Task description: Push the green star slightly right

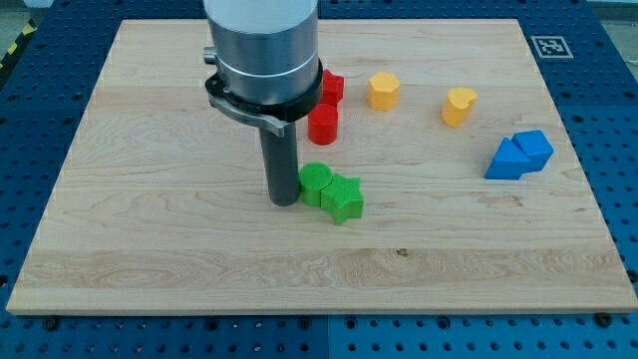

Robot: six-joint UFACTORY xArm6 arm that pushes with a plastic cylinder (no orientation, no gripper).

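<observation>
You see the arm coming straight down from the view's top, its wide grey metal cylinder [261, 45] upright and narrowing to the straight dark rod. My tip [284, 202] rests on the pale wooden board [150, 249], touching or just beside the view's left side of the round green plastic block [315, 182]. There are no jaws on this arm, only the rod, so nothing is clamped.

Take the green plastic star [343, 196] as your landmark. It lies near the board's middle, pressed against the round green block, which sits on its upper left. The red plastic cylinder [323, 125] stands above the star, and a second red block [332, 87], shape partly hidden by the arm, sits higher up. The yellow hexagonal block [383, 91] is up and to the star's right; the yellow heart-like block [459, 106] further right. The two blue blocks [520, 155], touching each other, lie well to the star's right.
</observation>
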